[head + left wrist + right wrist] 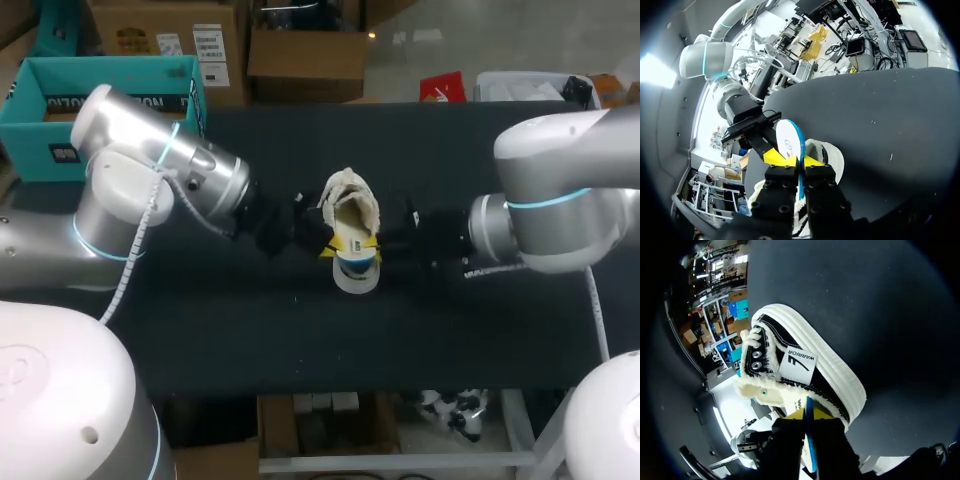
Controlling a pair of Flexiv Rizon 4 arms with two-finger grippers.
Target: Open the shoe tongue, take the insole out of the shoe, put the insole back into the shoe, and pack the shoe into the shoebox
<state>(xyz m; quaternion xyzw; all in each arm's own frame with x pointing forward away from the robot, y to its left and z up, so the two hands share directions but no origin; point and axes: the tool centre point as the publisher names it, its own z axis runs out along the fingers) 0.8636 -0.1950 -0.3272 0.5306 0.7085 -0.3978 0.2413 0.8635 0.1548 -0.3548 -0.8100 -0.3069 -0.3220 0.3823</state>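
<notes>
Insole (809, 440) — edge-on, right wrist view

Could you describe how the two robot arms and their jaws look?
Both the left arm and the right arm are rounded, silver-grey, with glowing cyan rings at joints. A white coiled cable runs along the left arm. The jaws are black with yellow tips.
</notes>
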